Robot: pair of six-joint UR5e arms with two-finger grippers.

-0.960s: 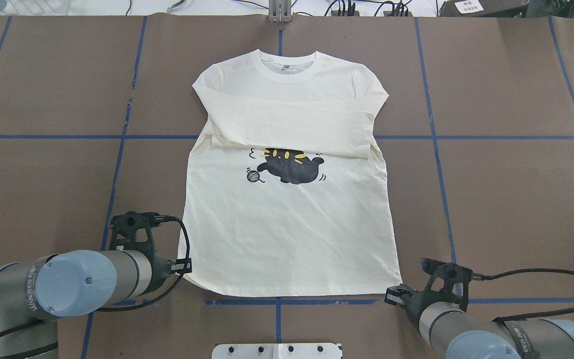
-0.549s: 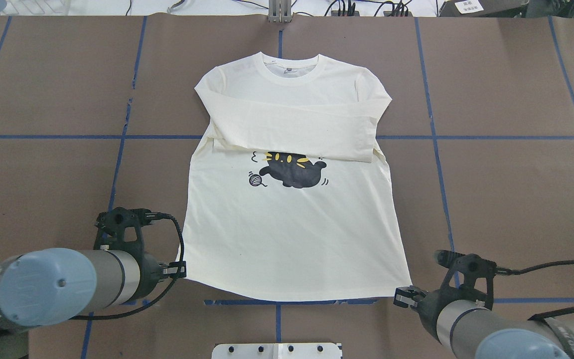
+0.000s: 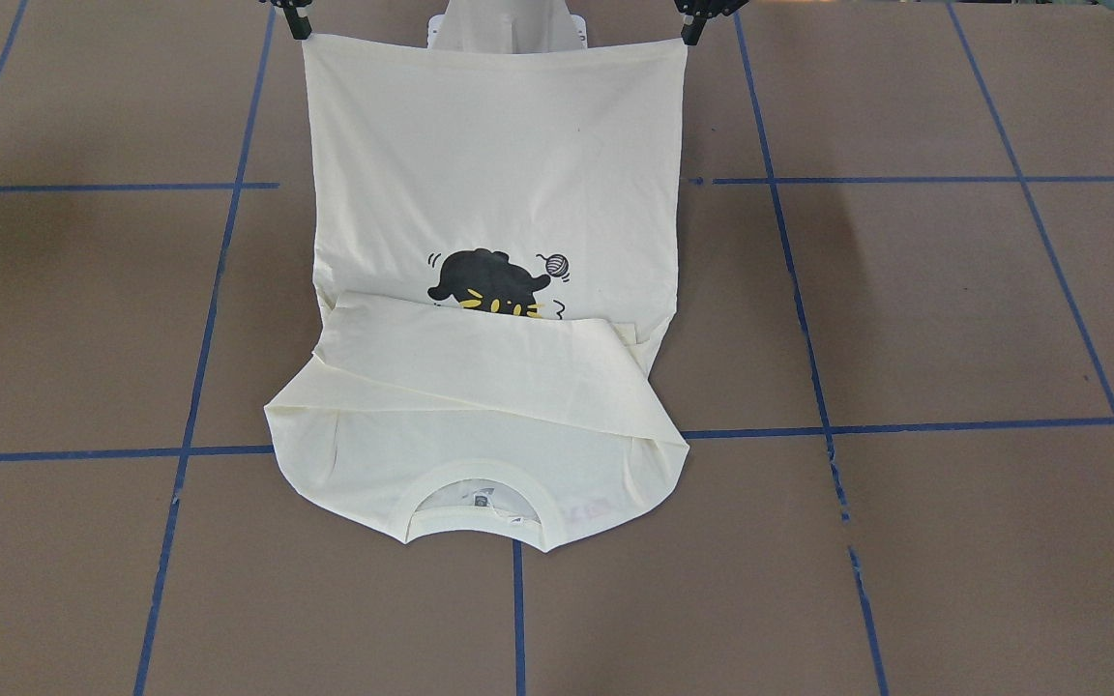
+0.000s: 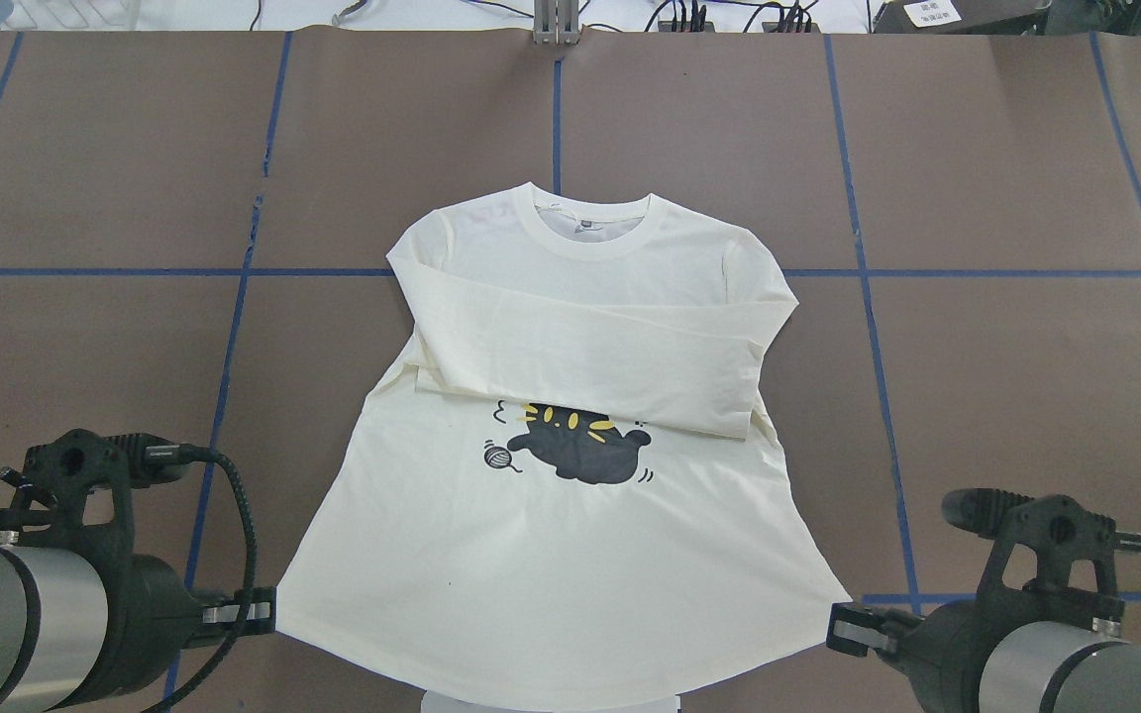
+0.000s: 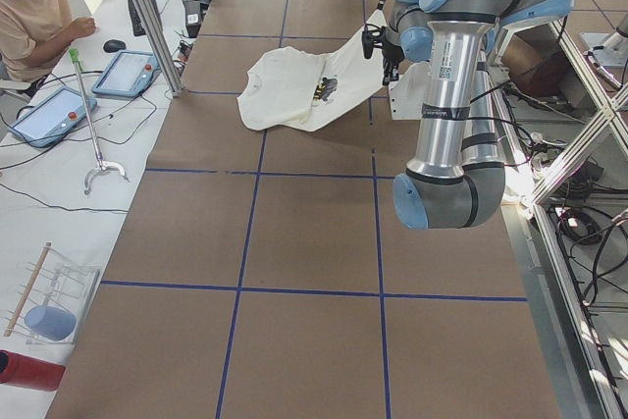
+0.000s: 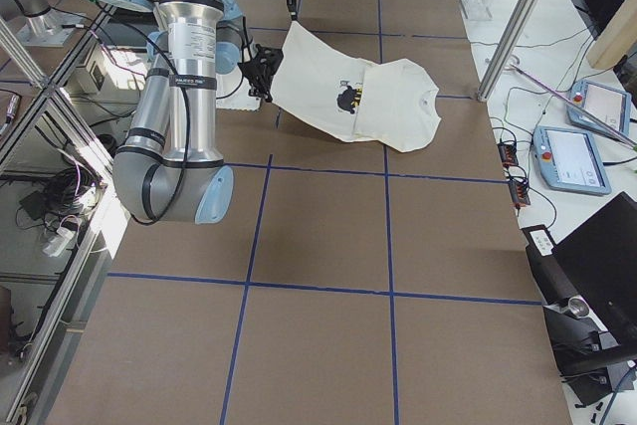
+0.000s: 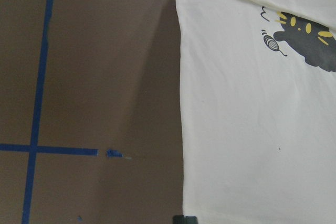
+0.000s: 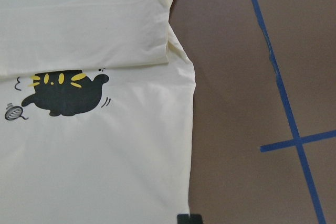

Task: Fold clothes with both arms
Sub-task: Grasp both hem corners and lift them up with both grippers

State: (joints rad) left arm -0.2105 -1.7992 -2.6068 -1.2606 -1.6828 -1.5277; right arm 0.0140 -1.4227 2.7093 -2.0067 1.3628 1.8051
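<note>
Cream shirt (image 3: 494, 174) seen from across the table (image 3: 953, 309). Its collar (image 3: 475, 471) end lies flat nearest the camera. Both sleeves (image 3: 489, 372) are folded across the chest and half cover the black cat print (image 3: 484, 278). The hem end rises off the table toward the robot's white base (image 3: 509, 24) and is pulled taut. The right gripper (image 3: 299, 27) pinches the hem corner at the view's left, and the left gripper (image 3: 688, 29) pinches the corner at the view's right. Only their fingertips show at the top edge.

Overhead view: each gripper comes in from a lower corner, jaws closed flat on its own hem corner. The hem spreads wide between them. Blue tape lines (image 4: 236, 337) cross the brown surface.

Left side view: the near left arm (image 5: 446, 76) stands tall. Beyond it the shirt slopes from the table up to the grippers. A person (image 5: 39, 7) sits at the far left.

Right side view: the near right arm (image 6: 184, 77) is in front, and the shirt shows the same slope, collar end down.

Wrist views: each looks along one side edge of the shirt. A dark sliver at the bottom edge is probably a fingertip on the cloth, though too little shows to read the jaws there.
</note>
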